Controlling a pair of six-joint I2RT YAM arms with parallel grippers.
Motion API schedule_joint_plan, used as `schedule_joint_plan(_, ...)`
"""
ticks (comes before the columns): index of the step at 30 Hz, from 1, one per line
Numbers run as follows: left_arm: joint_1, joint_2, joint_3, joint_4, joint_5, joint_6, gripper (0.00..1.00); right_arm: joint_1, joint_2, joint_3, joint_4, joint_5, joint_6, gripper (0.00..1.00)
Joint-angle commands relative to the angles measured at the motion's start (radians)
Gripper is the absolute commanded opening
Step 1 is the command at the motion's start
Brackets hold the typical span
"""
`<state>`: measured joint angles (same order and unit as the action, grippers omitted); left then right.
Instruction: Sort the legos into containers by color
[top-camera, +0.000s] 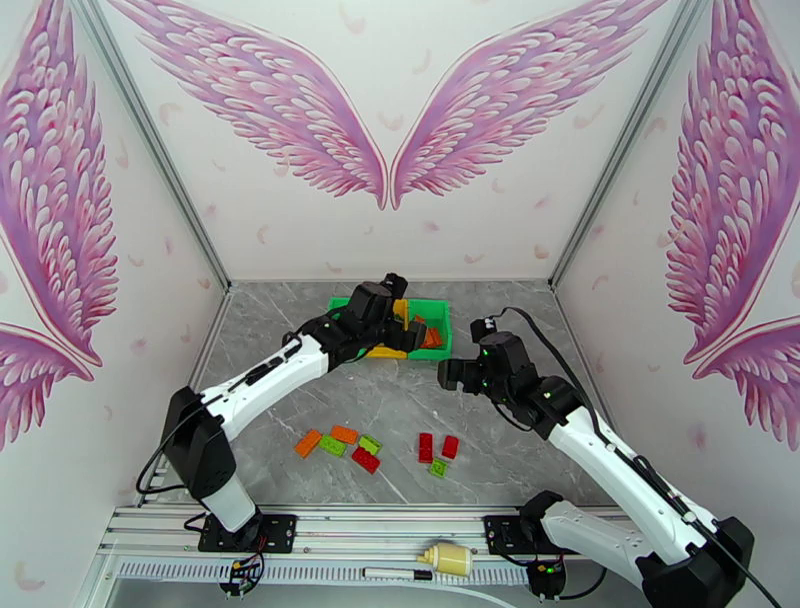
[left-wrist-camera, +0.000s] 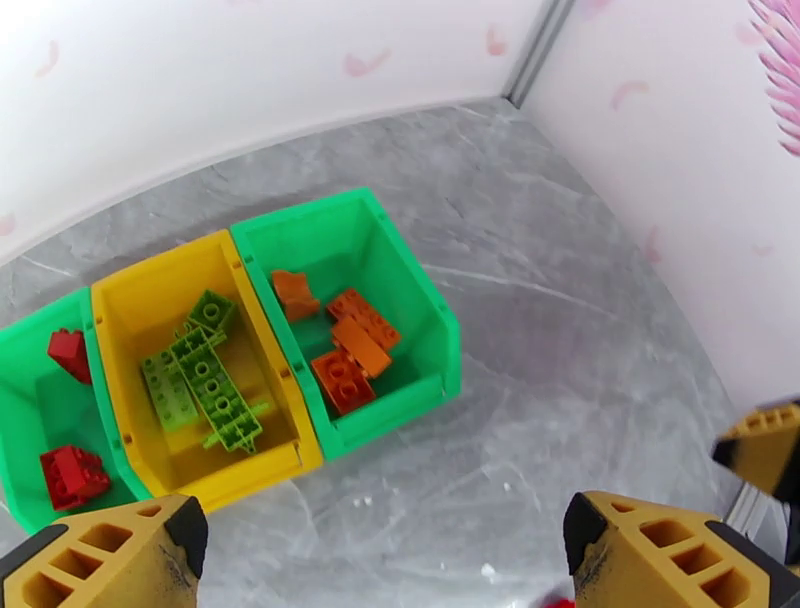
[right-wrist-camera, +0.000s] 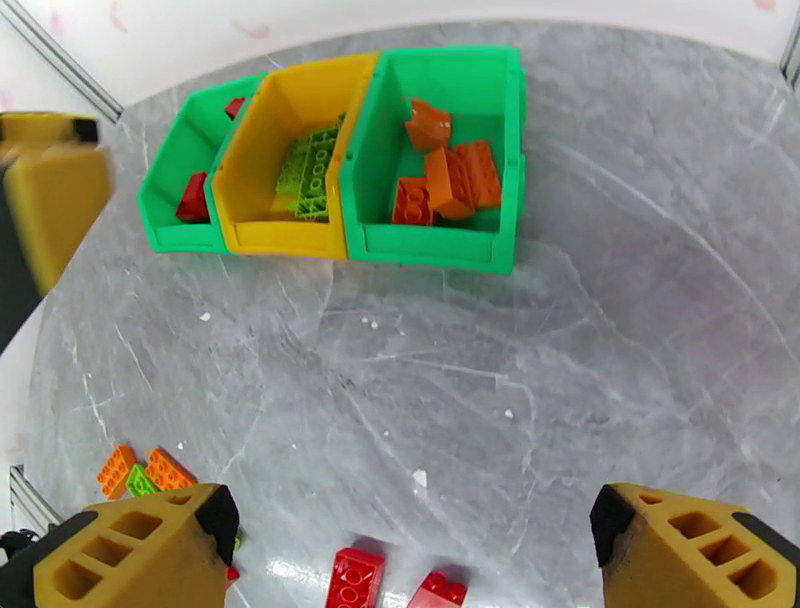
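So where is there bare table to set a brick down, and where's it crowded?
Free: the marble strip between the bin row and the loose legos, and the patch right of the orange-filled green bin. Crowded: the near edge, where the legos lie scattered.

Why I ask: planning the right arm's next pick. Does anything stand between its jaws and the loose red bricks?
Nothing visible does. The right gripper hangs open above the grey marble table, and the two red studded plastic bricks lie uncovered between its jaws.
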<state>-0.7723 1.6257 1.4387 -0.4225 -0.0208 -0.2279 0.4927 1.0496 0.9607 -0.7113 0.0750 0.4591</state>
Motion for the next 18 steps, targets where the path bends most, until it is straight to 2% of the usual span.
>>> schedule_joint_plan(1, -0.036, -0.087, -0.090, 0.016, -0.008, 0.148, 0.99, -0.008, 0.001, 0.018, -0.115, 0.006, 0.095, 1.00)
schedule_joint_plan(3, -0.044, -0.136, -0.139, 0.033, 0.043, 0.211, 0.99, -0.006, 0.009, 0.031, -0.181, 0.027, 0.138, 0.99)
schedule_joint_plan(9, -0.060, -0.288, -0.331, 0.113, 0.149, 0.316, 0.99, -0.001, 0.037, -0.027, -0.247, -0.062, 0.235, 0.99)
schedule_joint_plan(18, -0.069, -0.500, -0.607, 0.274, 0.314, 0.478, 0.99, 0.061, 0.063, -0.149, -0.195, -0.090, 0.297, 0.98)
